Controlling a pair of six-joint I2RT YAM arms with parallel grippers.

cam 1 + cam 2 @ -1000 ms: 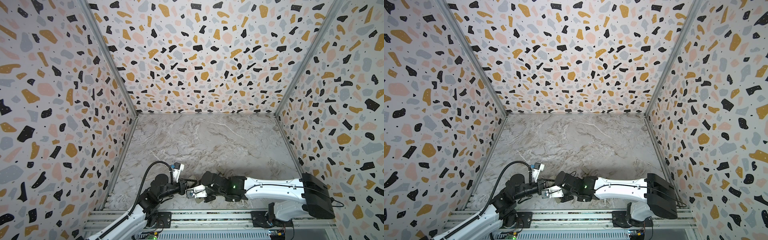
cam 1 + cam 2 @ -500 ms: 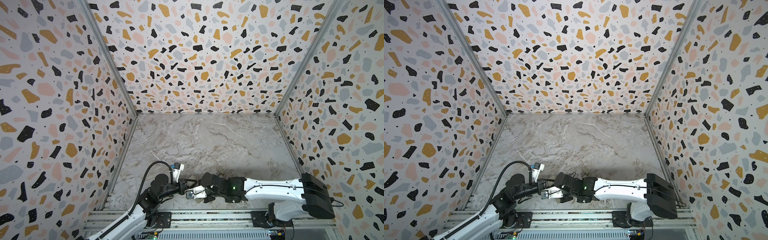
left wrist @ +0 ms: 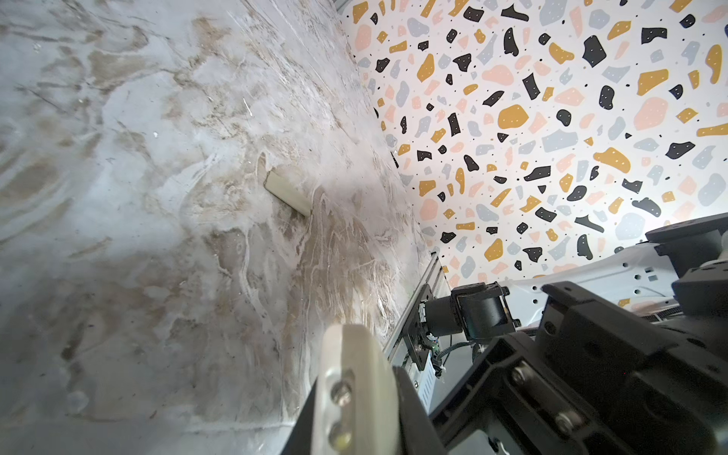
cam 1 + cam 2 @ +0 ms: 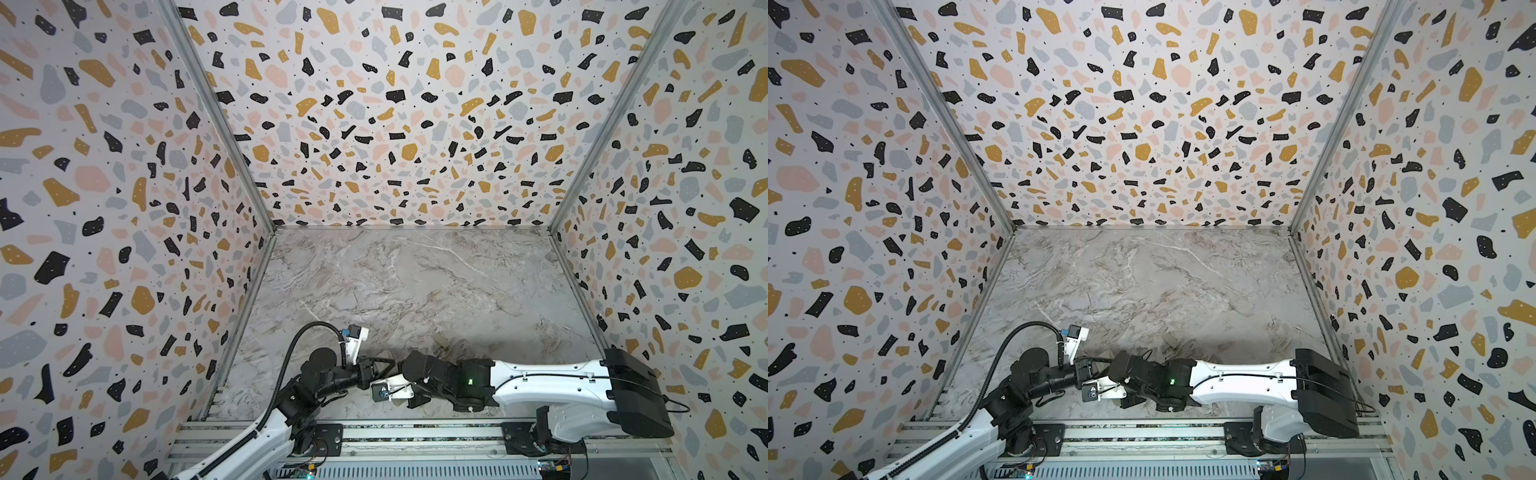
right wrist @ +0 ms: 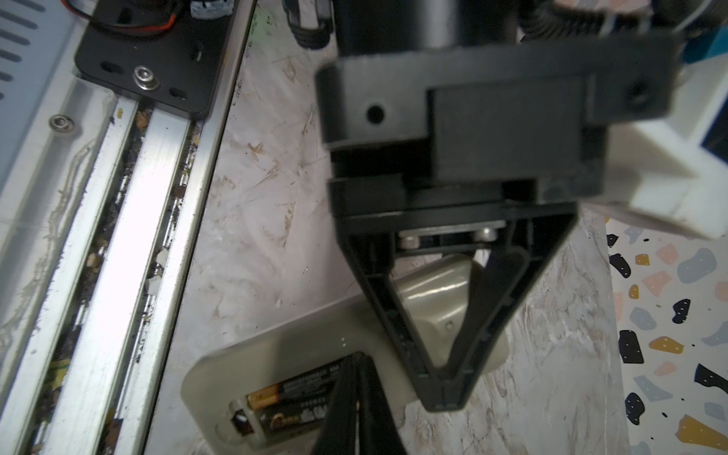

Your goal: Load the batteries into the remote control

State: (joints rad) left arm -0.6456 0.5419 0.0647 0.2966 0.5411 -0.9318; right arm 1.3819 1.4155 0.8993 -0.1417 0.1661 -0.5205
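White remote control [image 5: 299, 342] at near edge of marble table [image 3: 138, 197], back up, both batteries [image 5: 299, 388] lying in open compartment. Against one second ago, no visible change in both top views. Left gripper [image 5: 445, 390] clamped on remote control; right gripper [image 5: 356, 366] pinched closed, empty, tips on batteries. Remote control and batteries seen only from right wrist; pale cover [image 3: 287, 193], apart on table, clearest from left wrist.
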